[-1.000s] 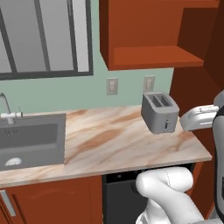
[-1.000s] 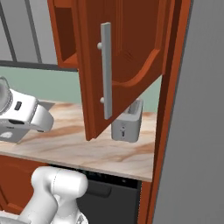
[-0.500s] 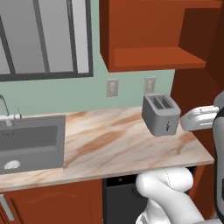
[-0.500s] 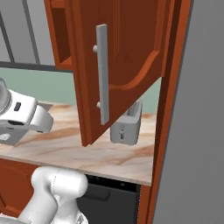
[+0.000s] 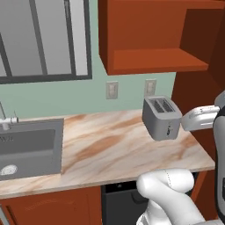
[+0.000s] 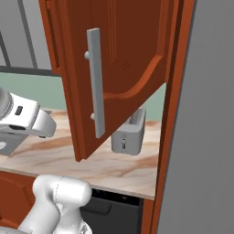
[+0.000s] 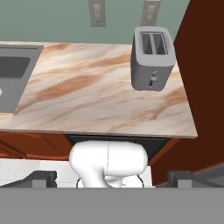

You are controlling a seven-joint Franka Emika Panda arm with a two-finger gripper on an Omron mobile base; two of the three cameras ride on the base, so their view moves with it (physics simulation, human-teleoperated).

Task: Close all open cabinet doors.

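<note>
Left base view: wall cabinet stands open, shelf and interior bare to the room, so door not yet closed. Grey toaster sits on the marble bench below it, sink at far left, two wall outlets under the cabinet, window above the sink. White hand hangs just right of the toaster, apart from it.

Right base view: open cabinet door swung well out toward camera, long grey bar handle on its face. Hand sits left of and below the door, not touching. Best approach, as a judgement: raise the hand, get behind the door's outer face near the free edge or handle, push in an arc toward the hinge side; keep above the toaster.

Hand view: looks down on bench, toaster, outlets, dark appliance front under the bench edge. Jaws barely visible at the bottom edge; they are spread apart.
</note>
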